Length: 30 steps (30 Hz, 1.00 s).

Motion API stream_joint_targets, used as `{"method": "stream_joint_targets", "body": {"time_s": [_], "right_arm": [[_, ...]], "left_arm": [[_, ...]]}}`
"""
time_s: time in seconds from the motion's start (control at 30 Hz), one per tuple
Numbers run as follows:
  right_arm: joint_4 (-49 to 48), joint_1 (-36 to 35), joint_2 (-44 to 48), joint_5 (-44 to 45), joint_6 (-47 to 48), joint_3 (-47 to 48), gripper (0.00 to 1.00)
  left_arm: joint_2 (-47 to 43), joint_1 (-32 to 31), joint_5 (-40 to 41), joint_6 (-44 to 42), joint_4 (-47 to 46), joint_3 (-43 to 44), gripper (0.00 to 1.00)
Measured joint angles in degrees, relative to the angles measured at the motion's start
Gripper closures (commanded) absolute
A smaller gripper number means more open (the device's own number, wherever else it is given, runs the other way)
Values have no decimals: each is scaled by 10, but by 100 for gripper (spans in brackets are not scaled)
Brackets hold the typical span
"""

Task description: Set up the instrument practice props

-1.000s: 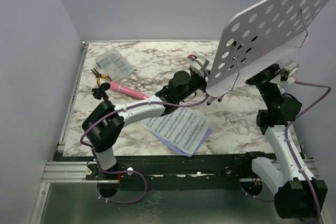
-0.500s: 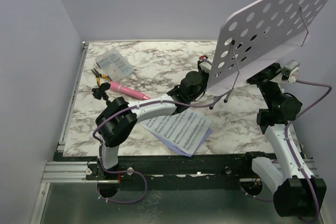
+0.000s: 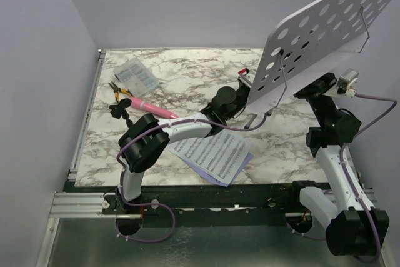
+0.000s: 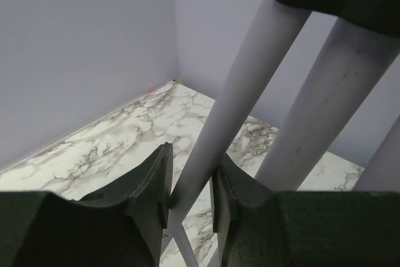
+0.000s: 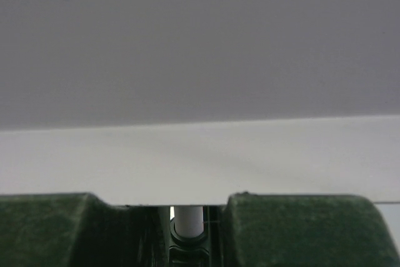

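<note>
Reaching further in than a second ago, the left tool [image 4: 190, 199] narrowly pinches one leg of the thin silver tripod [image 4: 240, 98]. The right tool [image 5: 186, 220] seemingly clamps its post under the raised lavender perforated music-stand desk [image 3: 325, 29]. Spread the legs gently before lowering onto the marble tabletop [image 3: 187, 82].

One music stand [image 3: 325, 29], one microphone [image 3: 152, 108], perhaps two pages [image 3: 215, 154], one box [image 3: 136, 78]

You can read no words, brands or numbers anywhere here. The sheet-music pages [image 3: 212, 154] show printed staves, too small for you to read.
</note>
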<state>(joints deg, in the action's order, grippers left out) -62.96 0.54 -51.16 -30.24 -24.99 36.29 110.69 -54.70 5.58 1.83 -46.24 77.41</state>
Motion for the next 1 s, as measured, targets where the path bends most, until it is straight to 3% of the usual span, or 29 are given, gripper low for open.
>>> {"method": "stream_joint_targets", "body": {"time_s": [0.07, 0.23, 0.57, 1.0], "right_arm": [[16, -1, -3, -5, 0, 14, 99], [44, -2, -9, -9, 2, 45, 99], [78, -5, -45, -23, 17, 86, 99], [130, -4, -76, 17, 73, 111, 99]], "left_arm": [[2, -1, 2, -20, -20, -7, 94], [6, 9, -1, -47, -68, -19, 100], [47, 38, -39, -86, -117, -18, 100], [143, 55, -93, -86, -104, 77, 100]]}}
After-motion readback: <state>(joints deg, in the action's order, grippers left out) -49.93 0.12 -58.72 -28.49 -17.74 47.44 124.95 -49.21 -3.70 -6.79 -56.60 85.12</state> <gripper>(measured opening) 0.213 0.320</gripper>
